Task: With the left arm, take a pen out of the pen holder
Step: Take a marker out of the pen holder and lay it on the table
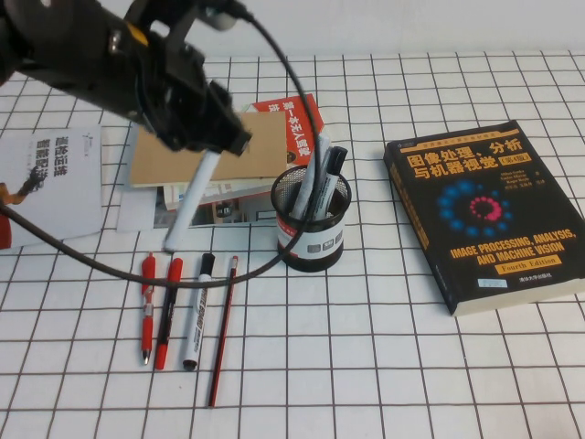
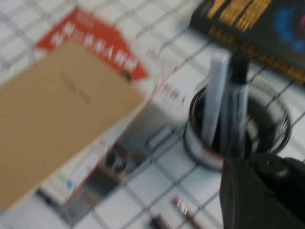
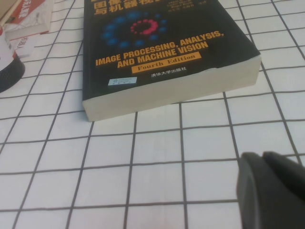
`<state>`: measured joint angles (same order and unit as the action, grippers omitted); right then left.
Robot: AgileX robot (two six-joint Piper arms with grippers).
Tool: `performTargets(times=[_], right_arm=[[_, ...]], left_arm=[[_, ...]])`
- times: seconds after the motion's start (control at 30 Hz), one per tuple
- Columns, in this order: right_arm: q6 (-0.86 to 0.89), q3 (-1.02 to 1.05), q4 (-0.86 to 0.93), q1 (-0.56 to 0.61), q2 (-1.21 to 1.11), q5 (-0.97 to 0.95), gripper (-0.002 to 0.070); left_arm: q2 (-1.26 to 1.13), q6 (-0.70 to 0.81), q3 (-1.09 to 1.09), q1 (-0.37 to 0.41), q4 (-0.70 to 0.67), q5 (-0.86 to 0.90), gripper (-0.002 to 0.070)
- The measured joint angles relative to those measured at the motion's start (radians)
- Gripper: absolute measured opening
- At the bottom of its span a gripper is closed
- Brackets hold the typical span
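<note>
Table (image 1: 384, 366), white with a black grid, bearing all items.
Textbook (image 1: 484, 215), black cover, lying flat on the robot's right, well apart from the holder.
Left gripper (image 1: 228, 142), raised above the brown notebook (image 1: 265, 142), pinching the upper end of a pen.
Booklet (image 1: 50, 183), white, at the far left edge.
Red book (image 1: 297, 114), partly under the notebook, behind the holder.
Pen holder (image 1: 313, 233), black mesh, upright near the centre, with several pens (image 1: 320, 178) leaning inside.
Pen (image 1: 190, 203), white, out of the holder and left of it, hanging tilted from the left gripper; whether its lower tip touches the table cannot be told.
Row lying in front, side by side: red pen (image 1: 147, 306), red-black pen (image 1: 167, 311), white marker (image 1: 198, 311), red pencil (image 1: 222, 334).
Right gripper (image 3: 271, 191), low over the table near the textbook's corner; its state cannot be told.
</note>
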<state>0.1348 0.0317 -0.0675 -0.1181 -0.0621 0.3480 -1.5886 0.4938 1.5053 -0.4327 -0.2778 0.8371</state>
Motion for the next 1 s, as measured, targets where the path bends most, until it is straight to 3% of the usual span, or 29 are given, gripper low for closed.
performTargets(times=[0.13,0.33,0.73,1.0], right_arm=[[0.000,0.000,0.000,0.000,0.000,0.000,-0.0016],[0.000,0.000,0.000,0.000,0.000,0.000,-0.0016],[0.000,0.000,0.000,0.000,0.000,0.000,-0.0016],[0.000,0.000,0.000,0.000,0.000,0.000,-0.0016]], left_arm=[[-0.022,-0.190,0.000,0.000,0.183,0.177,0.0110],[-0.098,-0.311,0.000,0.000,0.204,0.289,0.0110],[-0.344,-0.468,0.000,0.018,0.164,0.200,0.0110],[-0.384,-0.532,0.000,0.030,0.115,0.124,0.0110]])
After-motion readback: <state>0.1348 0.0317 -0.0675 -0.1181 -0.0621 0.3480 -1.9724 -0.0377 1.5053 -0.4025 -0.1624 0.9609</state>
